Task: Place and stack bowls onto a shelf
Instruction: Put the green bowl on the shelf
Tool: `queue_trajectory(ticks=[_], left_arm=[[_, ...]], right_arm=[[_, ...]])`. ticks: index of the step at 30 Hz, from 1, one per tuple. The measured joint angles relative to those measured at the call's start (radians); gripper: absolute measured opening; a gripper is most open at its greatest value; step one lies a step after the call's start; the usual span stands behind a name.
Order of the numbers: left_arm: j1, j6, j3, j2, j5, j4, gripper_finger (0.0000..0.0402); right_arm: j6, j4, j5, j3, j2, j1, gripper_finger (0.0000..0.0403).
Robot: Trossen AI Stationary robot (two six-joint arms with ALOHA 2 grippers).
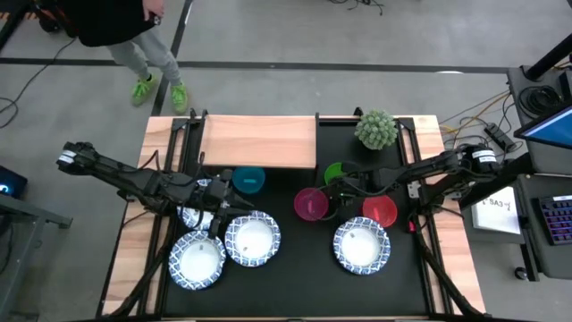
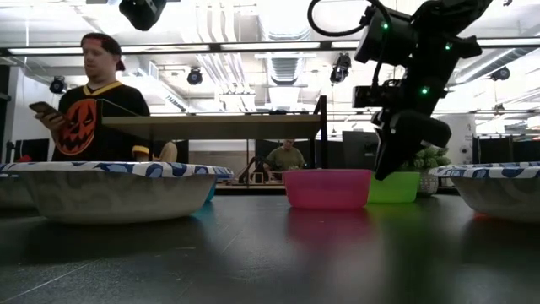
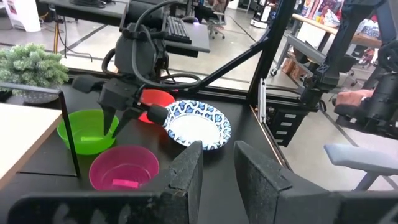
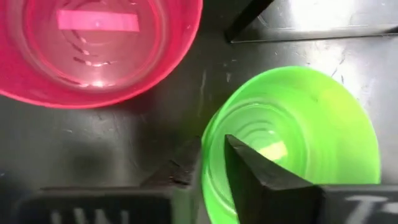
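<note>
A green bowl [image 1: 336,172] stands on the black table just off the wooden shelf's [image 1: 259,141] right end, and my right gripper [image 4: 208,165] is still open around its rim. The magenta bowl [image 1: 311,204] and the red bowl [image 1: 380,211] sit close by. The teal bowl [image 1: 248,181] stands at the shelf's near edge. My left gripper [image 3: 217,174] hovers open, holding nothing, above the white blue-rimmed bowls [image 1: 253,239] at the near left. Another white bowl [image 1: 362,246] lies at the near right. My right gripper's open fingers straddle the green bowl's rim [image 4: 206,146] on the side facing the magenta bowl. One finger [image 4: 249,171] is inside the bowl and one is outside. The fingers come slanting down from the table's right. The bowl stands upright on the table.
A spiky green plant [image 1: 376,130] stands at the far right, behind the green bowl. The shelf's thin black legs [image 3: 69,134] stand close to the green and magenta bowls. A person [image 2: 93,101] stands beyond the table's far edge.
</note>
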Motion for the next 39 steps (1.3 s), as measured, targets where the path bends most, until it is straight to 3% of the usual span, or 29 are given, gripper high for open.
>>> queue_trajectory(ticks=[3, 12, 23, 28, 32, 37, 39], left_arm=[[0.0, 0.0, 0.0, 0.0, 0.0, 0.002, 0.0075], [0.0, 0.001, 0.0, 0.0, 0.0, 0.002, 0.0076], [0.0, 0.027, 0.0, -0.004, 0.001, 0.002, 0.0076], [0.0, 0.027, 0.0, -0.013, 0.001, -0.004, 0.0076], [0.0, 0.027, 0.0, -0.014, 0.001, -0.004, 0.0075], [0.0, 0.058, 0.0, -0.014, 0.001, 0.024, 0.0075], [0.0, 0.072, 0.0, -0.014, 0.001, 0.066, 0.0075]], right_arm=[[0.002, 0.0, -0.005, 0.0, 0.0, 0.0, 0.0017], [0.045, -0.067, -0.013, 0.028, -0.057, 0.012, 0.0009], [0.168, -0.383, -0.177, 0.272, -0.235, 0.088, 0.0008], [0.212, -0.404, -0.259, 0.374, -0.267, 0.156, 0.0008], [0.176, -0.338, -0.263, 0.423, -0.261, 0.213, 0.0008], [-0.011, -0.054, -0.248, 0.417, -0.221, 0.238, 0.0008], [-0.091, 0.041, -0.181, 0.416, -0.19, 0.236, 0.0008]])
